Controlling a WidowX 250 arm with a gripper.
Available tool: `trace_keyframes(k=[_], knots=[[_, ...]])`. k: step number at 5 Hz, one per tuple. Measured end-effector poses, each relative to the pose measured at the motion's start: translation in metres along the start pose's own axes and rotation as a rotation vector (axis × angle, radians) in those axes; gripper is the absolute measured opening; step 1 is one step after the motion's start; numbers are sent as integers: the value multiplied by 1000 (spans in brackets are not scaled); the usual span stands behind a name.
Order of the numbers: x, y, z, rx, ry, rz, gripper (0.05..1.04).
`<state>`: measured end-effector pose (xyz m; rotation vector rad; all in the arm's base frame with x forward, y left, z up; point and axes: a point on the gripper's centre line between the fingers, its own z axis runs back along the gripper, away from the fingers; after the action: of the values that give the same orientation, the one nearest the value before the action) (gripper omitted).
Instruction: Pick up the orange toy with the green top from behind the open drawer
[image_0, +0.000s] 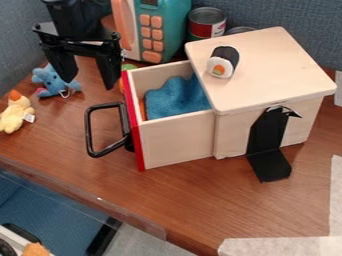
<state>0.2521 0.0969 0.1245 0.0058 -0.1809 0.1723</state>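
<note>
**Two fingers spread wide on your gripper (90, 84)**

Your arm enters at the upper left, its gripper pointing down, jaws well open and empty. You have it near the black handle (89, 131) of the red-fronted wooden drawer (177, 141), which sits pulled out of its box (274, 70) with blue cloth (175, 98) inside. Your blue plush toy (48, 78) lies by the gripper; a toy sushi roll (224, 61) rests on the box.

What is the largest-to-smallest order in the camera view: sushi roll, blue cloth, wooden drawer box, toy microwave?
Wooden drawer box
Toy microwave, though the top edge cuts it off
Blue cloth, judging its visible part
Sushi roll
</note>
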Motion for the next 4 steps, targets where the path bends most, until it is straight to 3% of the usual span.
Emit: trace_keyframes(k=[1,3,4], knots=[[-2,0,-7,-8,30,4,1001],[60,35,-25,-7,31,107,1000],[91,45,-37,4,-14,134,1000]])
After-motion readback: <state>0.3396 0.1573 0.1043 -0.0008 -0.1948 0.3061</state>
